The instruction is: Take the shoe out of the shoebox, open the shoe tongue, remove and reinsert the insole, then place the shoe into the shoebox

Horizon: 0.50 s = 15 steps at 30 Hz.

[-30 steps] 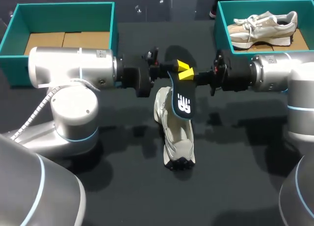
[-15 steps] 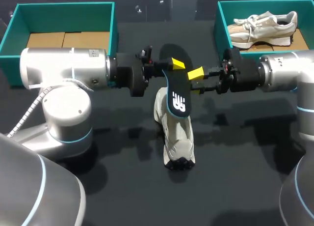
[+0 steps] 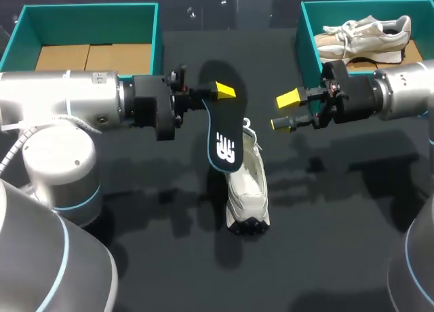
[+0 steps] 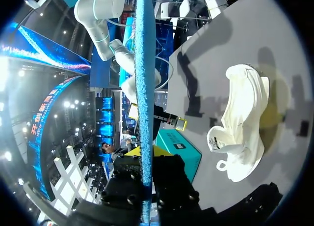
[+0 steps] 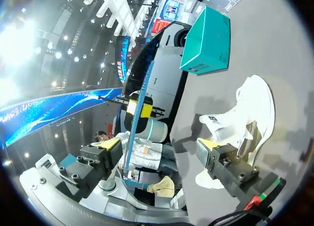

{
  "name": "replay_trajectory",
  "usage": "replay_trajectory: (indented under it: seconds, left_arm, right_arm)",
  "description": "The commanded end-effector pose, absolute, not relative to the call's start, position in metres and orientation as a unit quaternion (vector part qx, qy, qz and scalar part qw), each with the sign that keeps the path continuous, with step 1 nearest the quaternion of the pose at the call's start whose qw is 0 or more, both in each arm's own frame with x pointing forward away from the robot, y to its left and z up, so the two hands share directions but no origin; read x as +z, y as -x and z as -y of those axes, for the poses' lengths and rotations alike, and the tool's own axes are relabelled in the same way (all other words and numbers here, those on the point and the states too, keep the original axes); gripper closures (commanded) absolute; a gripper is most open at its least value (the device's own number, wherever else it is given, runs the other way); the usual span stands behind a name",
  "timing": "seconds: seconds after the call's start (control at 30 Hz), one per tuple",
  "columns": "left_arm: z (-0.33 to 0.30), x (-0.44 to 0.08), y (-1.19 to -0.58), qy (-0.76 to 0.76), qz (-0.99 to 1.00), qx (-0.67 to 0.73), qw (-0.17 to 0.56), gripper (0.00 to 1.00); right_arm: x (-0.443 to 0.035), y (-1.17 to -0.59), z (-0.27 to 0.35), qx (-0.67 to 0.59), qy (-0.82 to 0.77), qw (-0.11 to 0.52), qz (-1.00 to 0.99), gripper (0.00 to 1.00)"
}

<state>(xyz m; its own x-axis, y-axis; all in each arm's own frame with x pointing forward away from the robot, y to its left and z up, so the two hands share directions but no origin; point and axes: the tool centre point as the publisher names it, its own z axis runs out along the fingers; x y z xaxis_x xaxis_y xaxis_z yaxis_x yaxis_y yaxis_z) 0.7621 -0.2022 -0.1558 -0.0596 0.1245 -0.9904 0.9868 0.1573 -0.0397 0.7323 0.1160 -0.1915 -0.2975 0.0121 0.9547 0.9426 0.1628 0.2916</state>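
**Holding insole by one end only: slip and snag risk**

Your left claw (image 3: 220, 91) is clenching one end of the dark insole (image 3: 224, 132). The head view is showing only its upper yellow tip. The left wrist view is showing the insole edge-on, running straight out from between the fingers.

Your right claw (image 3: 283, 110) is standing released, grasping nothing, off to the side of the insole and clearly apart from it.

Risks I am judging from here:
- You are carrying a flexible insole on a single pinch, so it may be sagging or pivoting. A quick swing could be working it loose.
- Nothing is pinning the white shoe (image 3: 247, 190), which is lying loose on the counter (image 3: 135, 258). If you are driving the insole's free end in at a poor angle, it could be catching the tongue or collar and shoving the shoe instead of sliding inside.
- Your right arm is sitting close to the near wall of the right shoebox (image 3: 299, 37), so a careless move could be nudging it.

Position: the insole's free end is hanging over the far half of the shoe. The left wrist view is suggesting it is clear of the shoe, though I cannot tell for certain.
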Motion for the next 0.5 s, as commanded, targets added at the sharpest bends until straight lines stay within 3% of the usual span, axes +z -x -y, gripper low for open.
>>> replay_trajectory:
  seconds: [0.03,0.23,0.5]
  left_arm:
    - [0.183,-0.148,-0.748,-0.484,-0.589,-0.439,0.475,1.00]
    - [0.177,-0.142,-0.733,-0.476,-0.620,-0.456,0.425,1.00]
    - [0.174,-0.137,-0.728,-0.498,-0.632,-0.440,0.398,1.00]
  right_arm:
    - [-0.196,-0.731,-0.107,-0.504,0.318,0.395,0.699,0.00]
    - [-0.211,-0.732,-0.092,-0.444,0.245,0.310,0.804,0.00]
    - [-0.214,-0.732,-0.090,-0.425,0.236,0.312,0.816,0.00]
